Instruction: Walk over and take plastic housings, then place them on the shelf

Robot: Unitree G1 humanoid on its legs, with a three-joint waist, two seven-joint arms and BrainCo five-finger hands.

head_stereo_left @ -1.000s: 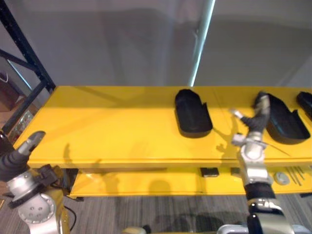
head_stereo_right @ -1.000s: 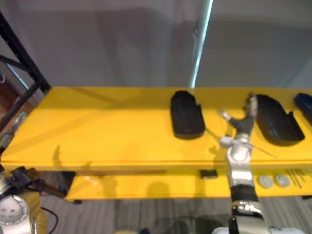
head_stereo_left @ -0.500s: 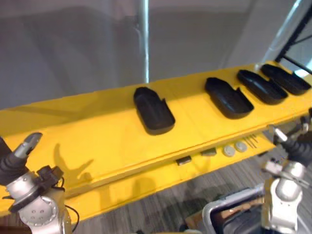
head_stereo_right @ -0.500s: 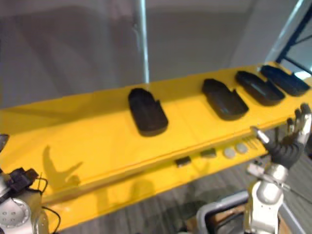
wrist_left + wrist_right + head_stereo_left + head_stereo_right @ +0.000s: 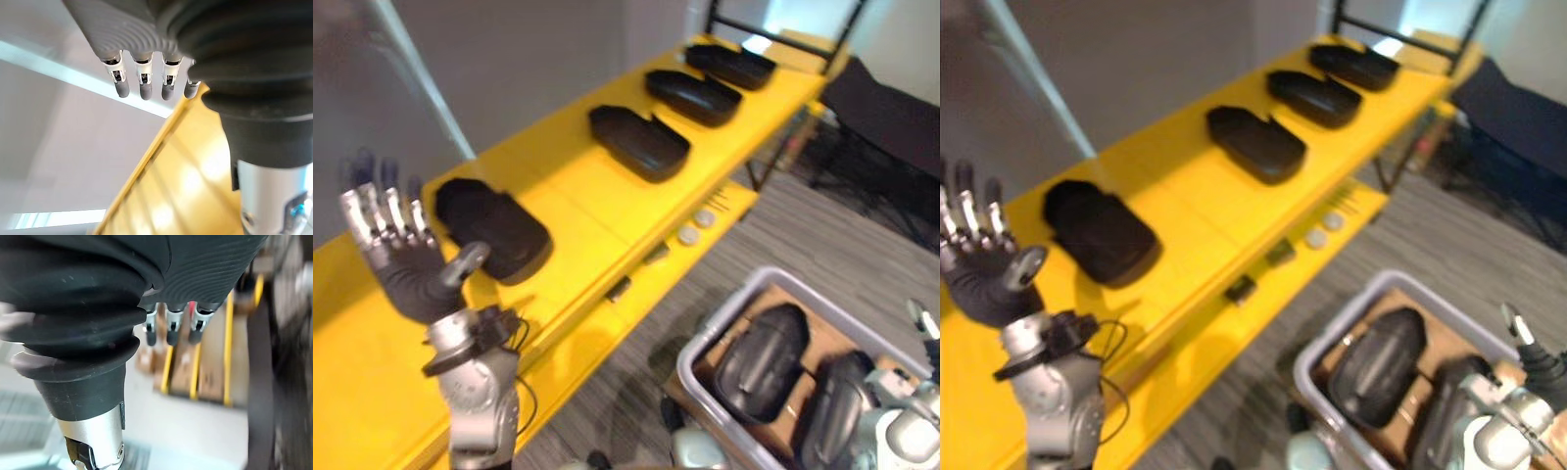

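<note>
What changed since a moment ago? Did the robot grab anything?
The view swung round, and a grey bin of housings came into sight. The right hand left the shelf and now hangs low by the bin; the left hand rose, open. Nothing was grabbed. The four housings on the shelf stayed put.

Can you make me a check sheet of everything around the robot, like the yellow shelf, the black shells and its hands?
Surface: long yellow shelf, with a lower ledge under its front edge.
Job's things: four black plastic housings lie in a row on the shelf; spare housings sit in a grey bin.
Clutter: round discs and small dark blocks on the lower ledge.
Robot hands: left robot hand raised before the shelf, open, empty; right robot hand low by the bin, open, empty.
Cables: a thin black cable loops at the left wrist.
Surroundings: grey floor, pale wall, black rack frame.
</note>
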